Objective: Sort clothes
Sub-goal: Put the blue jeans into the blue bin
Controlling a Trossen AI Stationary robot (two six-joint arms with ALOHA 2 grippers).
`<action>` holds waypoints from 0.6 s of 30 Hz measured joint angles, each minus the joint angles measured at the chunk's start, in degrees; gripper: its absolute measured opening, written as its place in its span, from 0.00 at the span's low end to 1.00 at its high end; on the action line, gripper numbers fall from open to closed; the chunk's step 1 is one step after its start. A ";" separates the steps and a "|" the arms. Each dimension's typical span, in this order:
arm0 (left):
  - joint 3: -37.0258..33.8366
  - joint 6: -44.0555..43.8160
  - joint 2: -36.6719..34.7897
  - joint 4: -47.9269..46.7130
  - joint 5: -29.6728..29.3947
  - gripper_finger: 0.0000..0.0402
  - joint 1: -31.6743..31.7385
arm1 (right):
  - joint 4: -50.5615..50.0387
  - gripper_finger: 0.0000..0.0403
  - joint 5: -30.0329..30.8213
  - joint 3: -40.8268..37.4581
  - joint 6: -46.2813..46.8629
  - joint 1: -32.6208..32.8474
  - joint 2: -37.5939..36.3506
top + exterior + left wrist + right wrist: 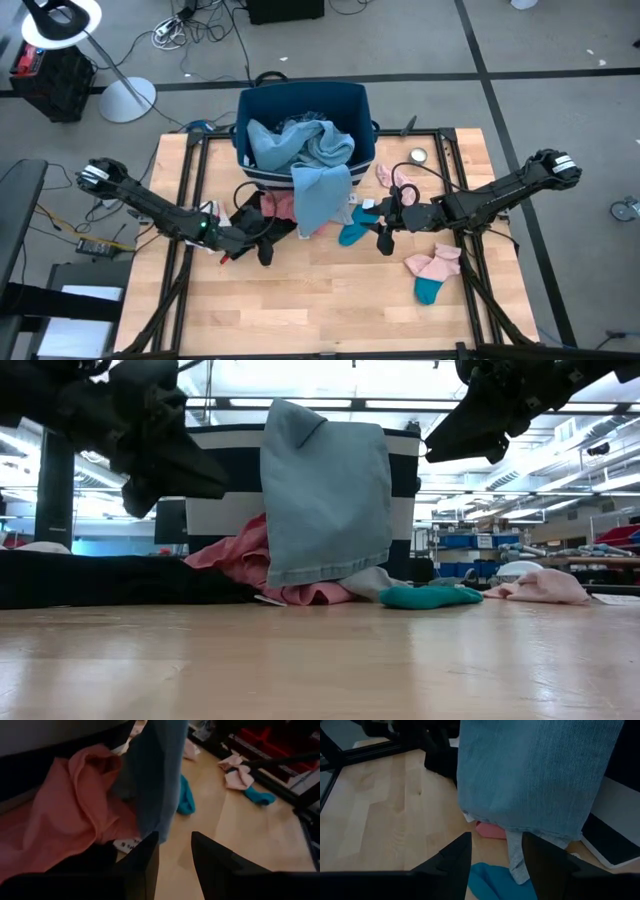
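Clothes are mostly piled mid-frame in the high view: a light-blue piece (pixel 322 195) spills over the front of the navy bin (pixel 300 100), with pink socks (pixel 436 265) at lower right. Left gripper (pixel 262 250) and right gripper (pixel 385 240) both hover empty, fingers apart. Low view: coral-pink garment (pixel 240 565) sits centre-left, teal sock (pixel 430 597) right of centre. Left wrist view: jaws parted near the coral fabric. Right wrist view: jaws parted below the blue cloth.
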 joint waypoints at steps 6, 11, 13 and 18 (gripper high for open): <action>-0.13 0.15 1.73 2.60 0.75 0.30 0.04 | -0.03 0.44 0.00 0.00 0.00 0.00 0.00; 1.23 0.20 5.36 3.56 1.47 0.30 1.33 | 0.02 0.44 0.00 0.00 -0.02 0.00 0.00; 1.64 0.47 6.74 5.03 2.46 0.30 2.31 | 0.02 0.44 0.00 0.00 -0.02 0.00 0.00; 2.92 3.41 9.93 9.15 4.95 0.30 4.57 | 0.04 0.44 0.00 0.00 -0.02 0.00 0.00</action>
